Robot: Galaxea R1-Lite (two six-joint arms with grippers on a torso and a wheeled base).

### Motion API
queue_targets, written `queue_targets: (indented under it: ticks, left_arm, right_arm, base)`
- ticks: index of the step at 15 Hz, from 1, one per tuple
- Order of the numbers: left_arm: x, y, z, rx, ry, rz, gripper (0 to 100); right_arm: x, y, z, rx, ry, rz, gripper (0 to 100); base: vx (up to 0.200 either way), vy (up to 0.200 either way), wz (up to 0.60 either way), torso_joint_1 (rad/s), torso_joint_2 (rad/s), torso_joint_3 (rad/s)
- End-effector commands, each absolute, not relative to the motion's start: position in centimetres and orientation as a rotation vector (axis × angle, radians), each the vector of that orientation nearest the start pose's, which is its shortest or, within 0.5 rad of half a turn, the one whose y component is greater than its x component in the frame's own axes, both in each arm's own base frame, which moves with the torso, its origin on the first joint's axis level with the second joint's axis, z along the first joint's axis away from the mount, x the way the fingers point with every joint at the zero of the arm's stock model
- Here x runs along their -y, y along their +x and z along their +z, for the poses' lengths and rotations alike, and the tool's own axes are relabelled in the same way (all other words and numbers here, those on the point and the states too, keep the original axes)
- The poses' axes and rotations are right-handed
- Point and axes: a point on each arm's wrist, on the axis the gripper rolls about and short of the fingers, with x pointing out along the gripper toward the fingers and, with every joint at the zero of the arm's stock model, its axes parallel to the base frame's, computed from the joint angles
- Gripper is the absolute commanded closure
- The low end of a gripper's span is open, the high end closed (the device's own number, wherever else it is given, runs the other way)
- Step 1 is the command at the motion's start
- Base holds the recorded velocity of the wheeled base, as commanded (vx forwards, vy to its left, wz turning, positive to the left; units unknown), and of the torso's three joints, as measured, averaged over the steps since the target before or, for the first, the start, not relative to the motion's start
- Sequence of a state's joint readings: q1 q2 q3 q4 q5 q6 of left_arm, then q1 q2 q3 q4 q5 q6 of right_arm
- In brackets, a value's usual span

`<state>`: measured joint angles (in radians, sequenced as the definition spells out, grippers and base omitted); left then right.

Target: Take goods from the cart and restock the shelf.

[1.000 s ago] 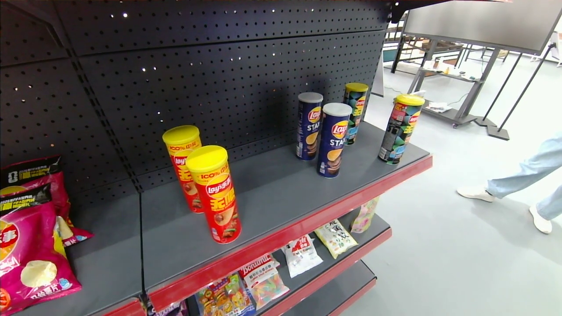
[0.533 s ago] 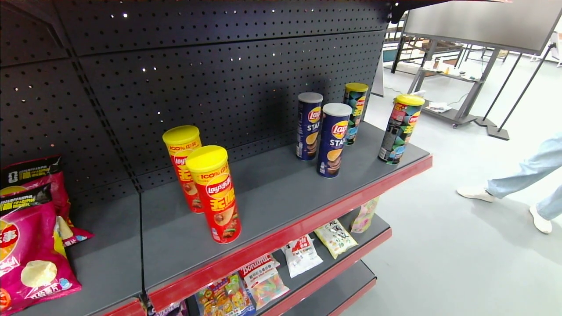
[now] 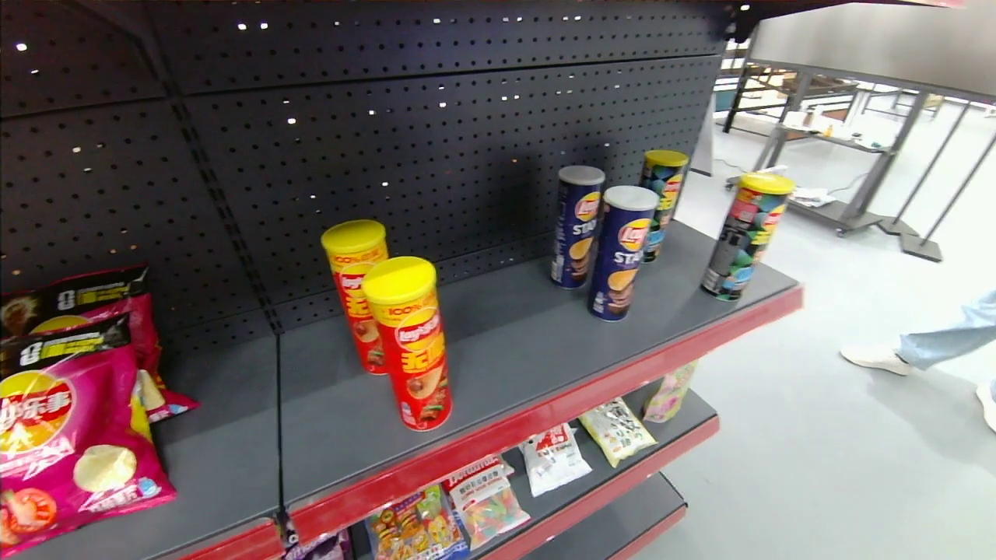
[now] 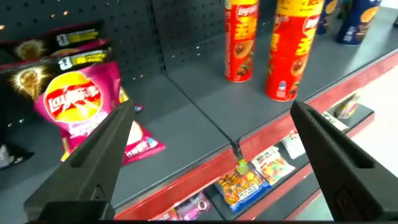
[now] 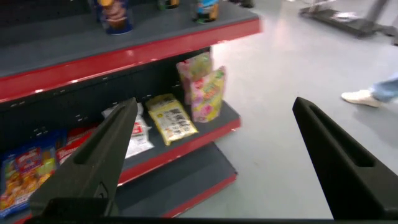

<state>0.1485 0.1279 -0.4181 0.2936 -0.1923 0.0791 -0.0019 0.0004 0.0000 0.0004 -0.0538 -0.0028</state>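
Currently we record the left gripper (image 4: 212, 109) and right gripper (image 5: 214, 102) spread wide and empty, facing the shelf (image 3: 506, 350); nothing picked yet, we judge. Red cans (image 3: 405, 334) stand upright, fronted for display, with blue cans (image 3: 622, 249) to their right. Chip bags (image 3: 70, 420) left of the red cans are cut off; packets (image 3: 552, 459) below sit half-hidden.

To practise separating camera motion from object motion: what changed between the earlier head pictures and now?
The whole head view shifted rightward, so the camera moved, nothing else. The red cans, blue cans and chip bags stand unchanged on the shelf. Nothing was grasped or released.
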Motion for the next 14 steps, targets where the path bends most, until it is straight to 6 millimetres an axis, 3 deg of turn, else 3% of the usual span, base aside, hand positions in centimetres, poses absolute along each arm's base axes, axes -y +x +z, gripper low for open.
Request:
queue_targets:
  ticks: [1,8,13,14]
  left_arm:
    - [1.17,-4.92,15.98,0.003,0.08,-0.043,0]
    - [1.18,-4.98,15.64,0.003,0.085,-0.044,0]
    - [1.18,-4.96,15.19,0.002,0.092,-0.046,0]
    - [1.16,-4.89,15.02,-0.006,0.092,-0.042,0]
  right_arm:
    - [0.11,-2.28,7.55,0.0,-0.003,-0.057,0]
    - [0.11,-2.28,7.55,0.0,-0.002,-0.057,0]
    - [0.07,-2.28,7.55,0.0,-0.018,-0.034,0]
    - [-0.08,-2.15,7.63,-0.016,-0.055,0.043,0]
  base:
    - [0.0,0.0,0.6,0.012,0.0,0.007]
    - [0.0,0.0,0.6,0.004,0.0,0.003]
    - [0.0,0.0,0.0,0.0,0.0,0.0]
    - [0.0,0.0,0.0,0.0,0.0,0.0]
